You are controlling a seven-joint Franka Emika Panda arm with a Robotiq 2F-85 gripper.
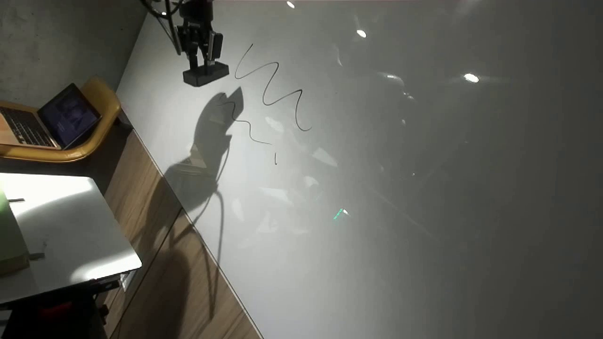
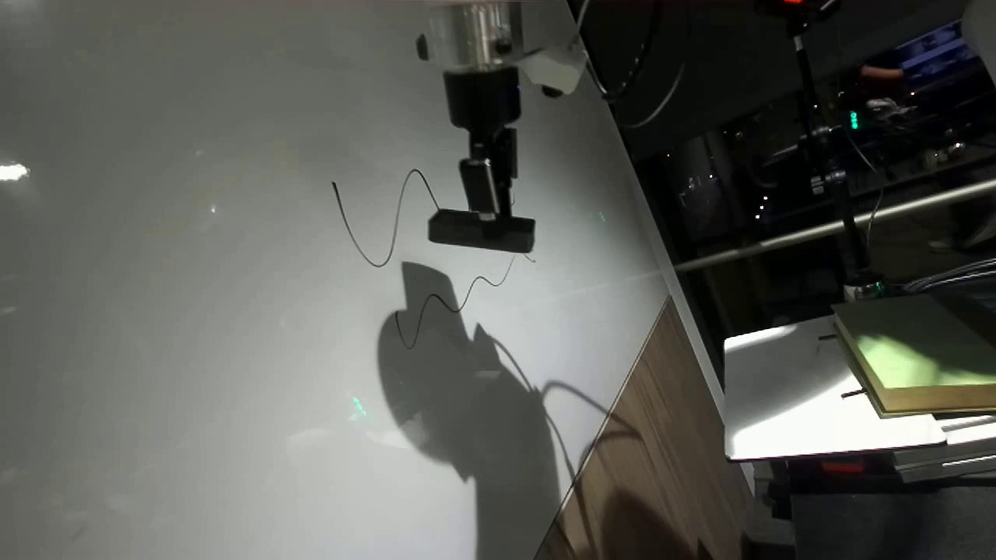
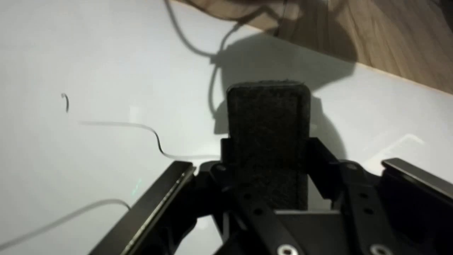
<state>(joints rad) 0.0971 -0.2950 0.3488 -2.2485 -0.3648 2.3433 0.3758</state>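
While its shadow (image 1: pixel 207 127) falls apart from it on the table (image 1: pixel 400 263), the block (image 1: pixel 206 75) hangs, black and oblong, at upper left of an exterior view. Gripper (image 1: pixel 201 63): jaws drawn in on the block, holding it from above. Lines (image 1: pixel 268 84), dark and wavy: right and lower right of the block. Laptop (image 1: pixel 61 115), on a yellow chair (image 1: pixel 109 106): far left.

In an exterior view, block at upper centre, one line passing behind it, another below; book (image 2: pixel 918 342), green: lower right.

In the wrist view, block at centre, a jaw against each long side; lines: left; floor (image 3: pixel 396 42), wooden: upper right.

Hazards, as judged: block could pivot, its grip covering only mid-length, if one end met the table first; could drop, if the jaws eased; contact could be misplaced, the block masking what lies beneath it in the wrist view.
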